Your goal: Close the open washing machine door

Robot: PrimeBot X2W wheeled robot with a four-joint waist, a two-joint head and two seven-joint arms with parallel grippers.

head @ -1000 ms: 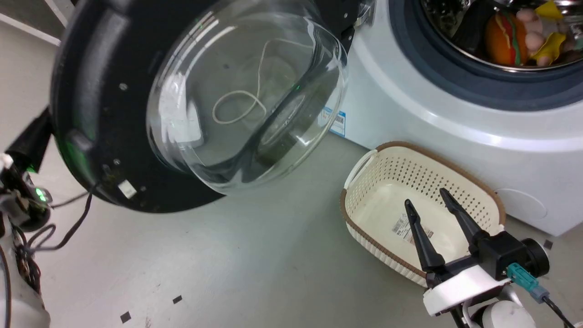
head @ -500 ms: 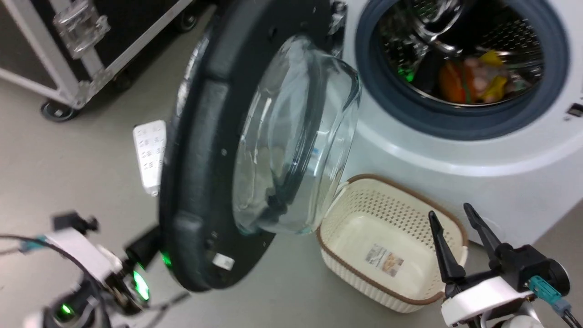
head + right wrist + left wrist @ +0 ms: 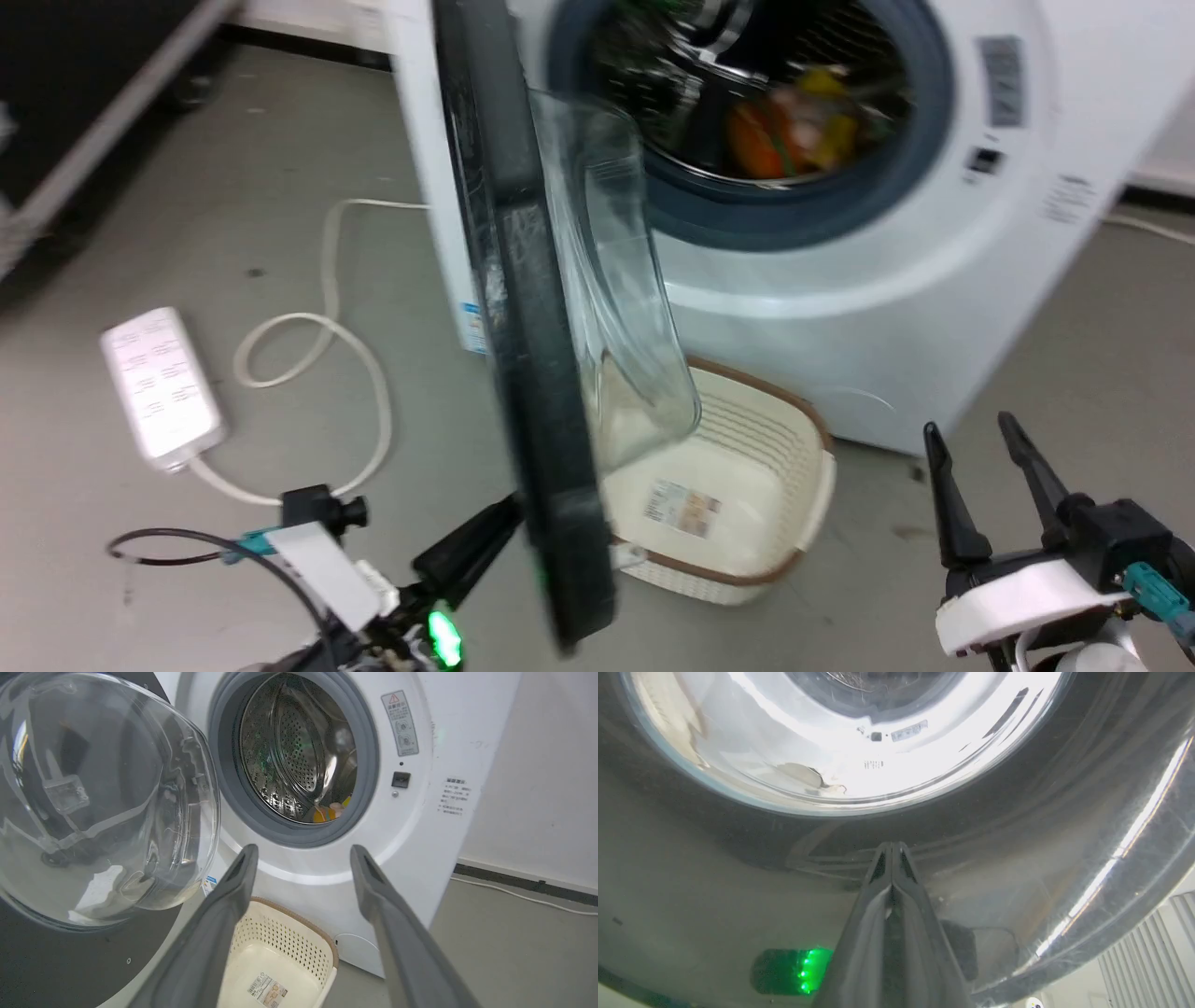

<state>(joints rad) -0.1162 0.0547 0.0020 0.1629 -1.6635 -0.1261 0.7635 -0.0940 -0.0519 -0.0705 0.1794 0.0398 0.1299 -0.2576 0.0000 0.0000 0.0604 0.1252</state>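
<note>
1. Slipping is the main risk. The left gripper (image 3: pixel 892 849) bears its tips on the glossy black outer face of the washing machine door (image 3: pixel 523 308), low down beneath the glass bowl. That smooth surface could let the tips skate sideways as the door swings.
2. The door stands roughly edge-on to the front of the washing machine (image 3: pixel 840 308), by my judgement about half shut. A weak push may leave it short of the lock slot (image 3: pixel 401 779), and a hard one may bounce it back open.
3. A cream perforated basket (image 3: pixel 812 439) sits on the floor just under the door's path. I cannot tell the clearance, so the door's lower rim might clip it.
4. Left gripper: fingers pressed together, holding nothing, tips touching the door.
5. Right gripper (image 3: pixel 968 427): fingers spread wide and empty, hanging above the floor beside the basket, well apart from the door.
</note>
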